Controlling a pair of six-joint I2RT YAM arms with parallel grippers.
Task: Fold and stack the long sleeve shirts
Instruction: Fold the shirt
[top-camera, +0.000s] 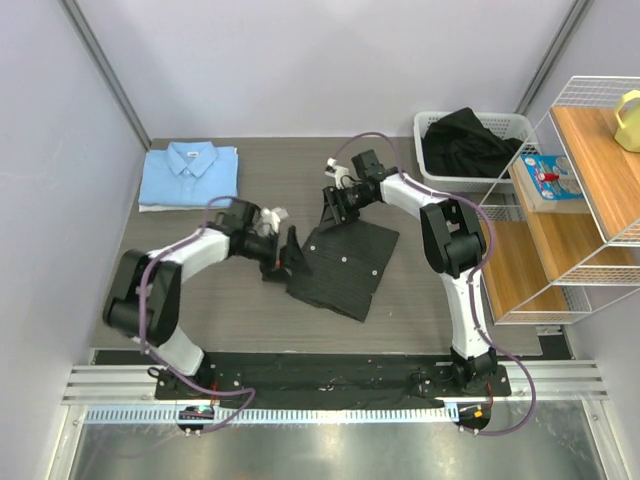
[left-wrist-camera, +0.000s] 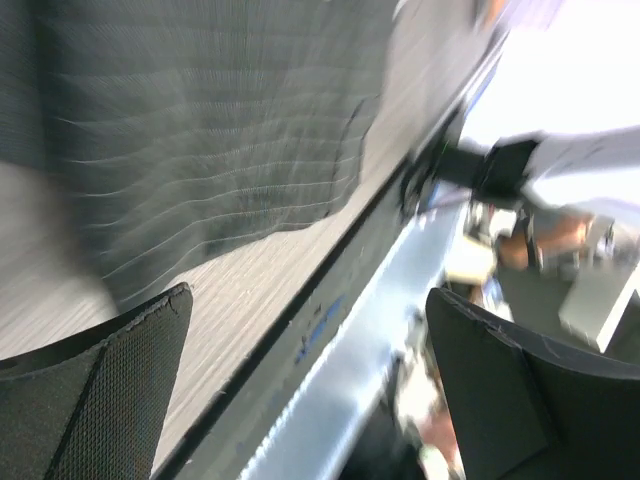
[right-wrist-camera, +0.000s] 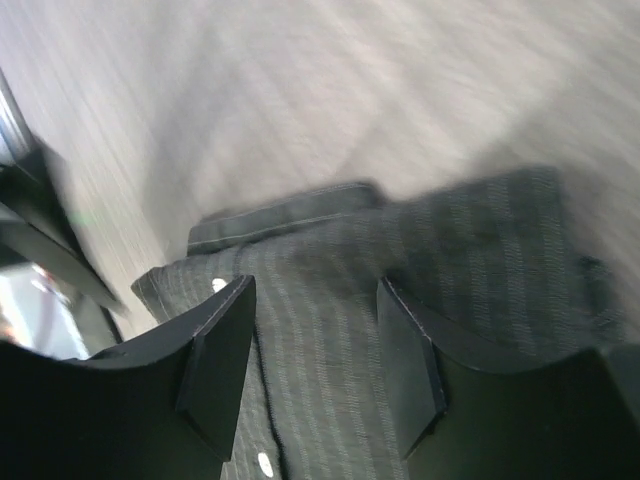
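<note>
Top view: light blue shirt folded, collar up, upper left of the table. Pinstripe shirt folded into a skewed rectangle at frame centre, well apart from the blue one. Left gripper at the pinstripe shirt's left edge, right gripper at its upper-left corner. Can't read either jaw from here. Basket in the upper right holds dark clothing; wire shelf along the right edge.

Left wrist view: blurred. Left gripper jaws wide apart, nothing between them. Pinstripe shirt fills the upper left, and its ragged edge ends above the fingers. Bare table runs diagonally below that edge, with the table's dark front rail just right of it.

Right wrist view: also blurred. Right gripper jaws apart, not clamped on anything. Pinstripe shirt lies right under and between the fingers, a folded seam or collar edge just above the tips and two white buttons by the left finger. Contact with the cloth: can't tell. Bare table across the top of the frame.
</note>
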